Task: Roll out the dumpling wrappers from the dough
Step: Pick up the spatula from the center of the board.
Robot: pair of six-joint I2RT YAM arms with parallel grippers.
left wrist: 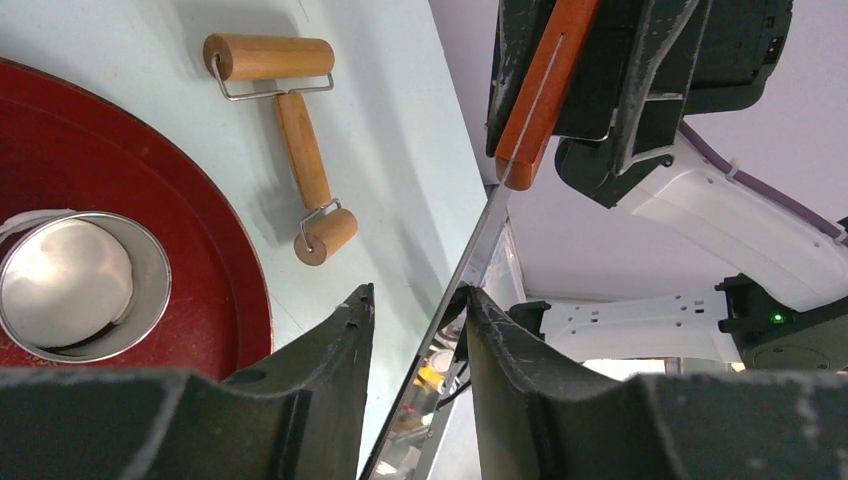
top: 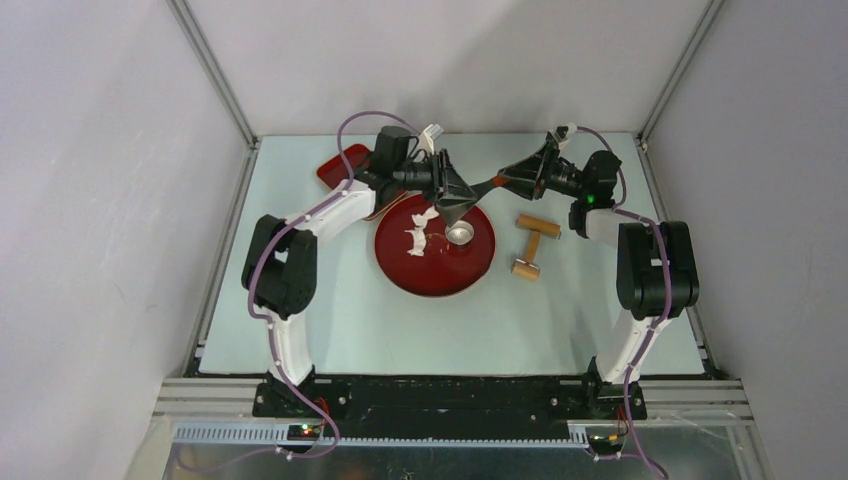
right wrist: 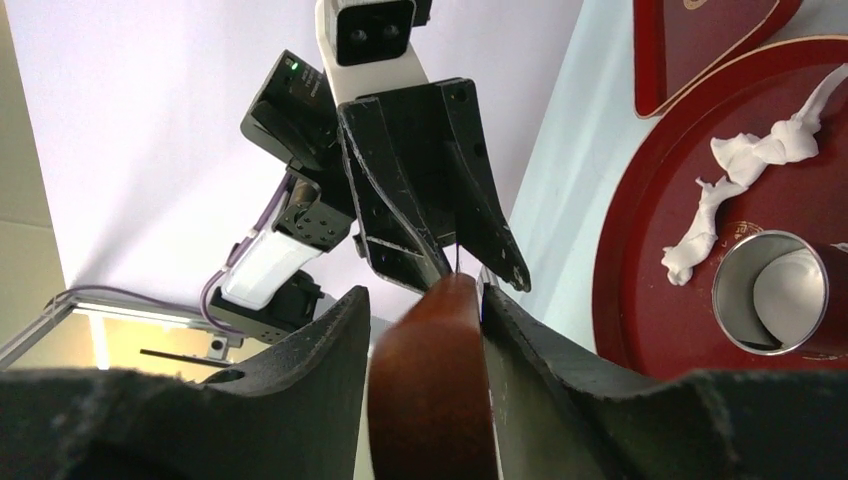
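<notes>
Round flat white dough wrapper (left wrist: 66,283) sits inside steel ring cutter (left wrist: 150,300) on round red plate (top: 400,270), ragged white dough strip (top: 418,232) at 9 o'clock; both pincers clamp wood-handled metal scraper (left wrist: 535,95)

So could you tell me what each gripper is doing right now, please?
Left gripper: knife blade between its fingers; grip cannot be told.
Right gripper: around the knife handle; grip cannot be told.

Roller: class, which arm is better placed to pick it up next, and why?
Right. The roller lies right of the plate, on the right arm's side; the left tool sits over the plate, farther off.
</notes>
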